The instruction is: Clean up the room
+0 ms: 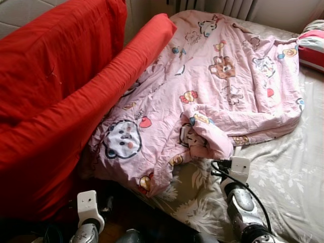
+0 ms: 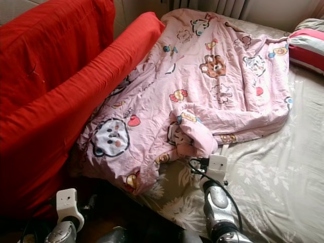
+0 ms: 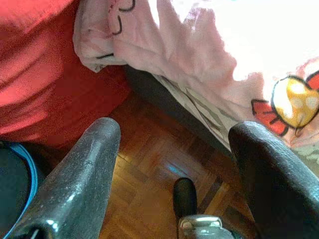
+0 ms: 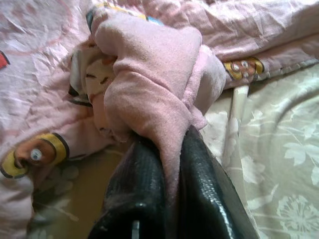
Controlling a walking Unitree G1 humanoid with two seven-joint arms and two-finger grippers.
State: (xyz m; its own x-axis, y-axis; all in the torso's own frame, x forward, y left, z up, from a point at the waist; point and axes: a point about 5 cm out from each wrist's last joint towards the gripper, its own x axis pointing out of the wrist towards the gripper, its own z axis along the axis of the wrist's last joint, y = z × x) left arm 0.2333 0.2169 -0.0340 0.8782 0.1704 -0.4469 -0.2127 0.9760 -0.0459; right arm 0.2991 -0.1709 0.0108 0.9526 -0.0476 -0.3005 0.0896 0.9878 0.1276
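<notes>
The right end effector (image 4: 169,199) had its two black fingers pinched tight on a bunched fold of the pink cartoon-print quilt (image 1: 212,86), right at the quilt's near edge, close to the middle of the bed! That crumpled quilt, dotted with bears and hearts, lay spread over the bed from its far end down to its near left corner, its left edge pressed against the big red fabric sofa cushion (image 1: 55,101) that leaned along the bed's left side. To the right of the pinched fold, the grey floral bedsheet (image 1: 288,172) showed bare, and a red-and-grey striped pillow (image 1: 311,45) sat at the far right corner. Down on the near left, the left end effector (image 3: 174,164) hung low with its fingers spread wide apart and nothing between them, above the brown wooden parquet floor (image 3: 149,174), in the gap between the red cushion and the bed's edge, where a corner of the quilt drooped over the side.
</notes>
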